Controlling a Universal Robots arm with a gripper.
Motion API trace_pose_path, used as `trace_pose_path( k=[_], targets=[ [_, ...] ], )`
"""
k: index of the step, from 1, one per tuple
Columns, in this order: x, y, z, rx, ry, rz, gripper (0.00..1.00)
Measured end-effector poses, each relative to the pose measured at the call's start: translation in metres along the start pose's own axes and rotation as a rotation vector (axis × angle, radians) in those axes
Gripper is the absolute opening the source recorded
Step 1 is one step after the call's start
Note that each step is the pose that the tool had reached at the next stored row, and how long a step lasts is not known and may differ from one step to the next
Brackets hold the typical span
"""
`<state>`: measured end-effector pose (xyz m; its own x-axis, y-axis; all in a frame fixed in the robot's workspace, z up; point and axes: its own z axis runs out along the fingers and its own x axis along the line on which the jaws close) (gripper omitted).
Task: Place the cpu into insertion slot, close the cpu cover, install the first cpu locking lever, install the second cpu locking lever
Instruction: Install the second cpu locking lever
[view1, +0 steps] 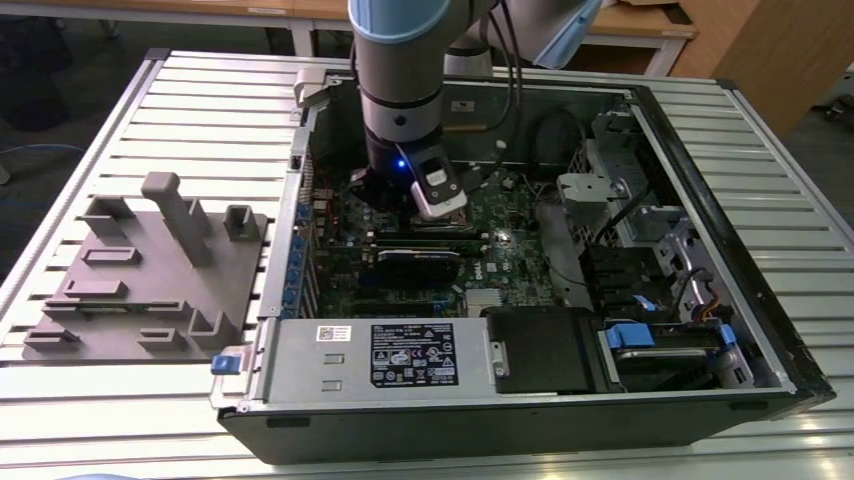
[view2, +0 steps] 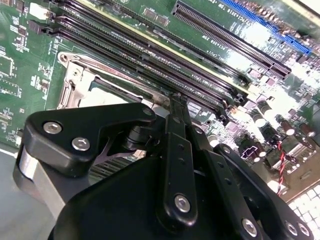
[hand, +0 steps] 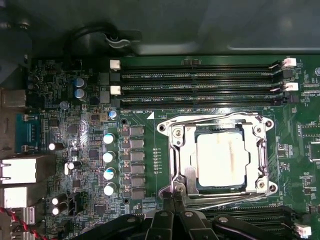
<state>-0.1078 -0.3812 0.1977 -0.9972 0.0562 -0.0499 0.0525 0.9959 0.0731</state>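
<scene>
Fingers (hand: 172, 206) of the gripper (hand: 175, 202) pressed together at the cpu cover (hand: 180, 150) edge, closed over the seated cpu (hand: 222, 156).

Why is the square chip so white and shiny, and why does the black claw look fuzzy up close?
In the first wrist view, light glares off the cpu and the cpu cover, washing the metal pale. In the second wrist view, the gripper sits near the lens, so it looks soft, and bright glare bleaches the motherboard. In the exterior view, the computer case holds dark shadow.
</scene>
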Motion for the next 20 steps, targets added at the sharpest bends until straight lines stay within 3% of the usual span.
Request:
trace_pose_path(
  k=[5, 8, 14, 20],
  targets=[
    [0.0018, -0.0008, 0.001, -0.0105, 0.0006, 0.001, 0.1],
    [0.0018, -0.0008, 0.0006, -0.0107, 0.0006, 0.001, 0.1],
    [0.0009, -0.0002, -0.0076, -0.0107, 0.0007, 0.001, 0.1],
    [-0.0029, 0.0001, -0.0114, -0.0108, 0.0006, 0.001, 0.1]
  ],
)
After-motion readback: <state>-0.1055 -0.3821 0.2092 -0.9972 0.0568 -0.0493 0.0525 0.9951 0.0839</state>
